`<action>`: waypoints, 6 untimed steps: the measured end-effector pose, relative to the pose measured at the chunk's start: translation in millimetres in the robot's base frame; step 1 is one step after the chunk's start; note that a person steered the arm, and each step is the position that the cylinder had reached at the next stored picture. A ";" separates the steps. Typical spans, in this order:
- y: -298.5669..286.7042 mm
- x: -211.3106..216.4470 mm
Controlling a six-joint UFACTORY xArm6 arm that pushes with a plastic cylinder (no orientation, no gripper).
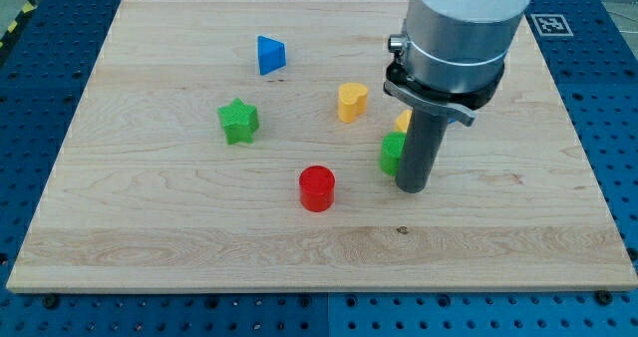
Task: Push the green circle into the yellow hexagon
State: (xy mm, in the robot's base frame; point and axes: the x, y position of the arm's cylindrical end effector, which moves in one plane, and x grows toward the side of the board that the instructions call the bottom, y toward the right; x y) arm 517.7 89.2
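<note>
The wooden tabletop (199, 227) fills most of the view, and the arm's grey barrel (464, 28) drops in from the view's top right, ending in the dark rod. There are no fingers on this rig to open or close, only my tip (413, 187), planted on the wood touching the green circle (391, 154) on its near side, slightly to the right. That green block is half hidden by the rod, and the yellow hexagon (403, 122) shows only as a sliver just above it, apparently touching or very nearly so.

Further left sit the red cylinder (317, 188), the green star (238, 120), the yellow heart (351, 101) and the blue triangle (270, 55).

The risk, I'd judge: from this side a push drives the green circle mostly away from the camera, toward the hexagon, but perhaps veering a little toward the yellow heart.
</note>
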 end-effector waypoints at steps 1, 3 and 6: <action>-7.3 -0.3; -34.9 -0.3; 11.5 4.6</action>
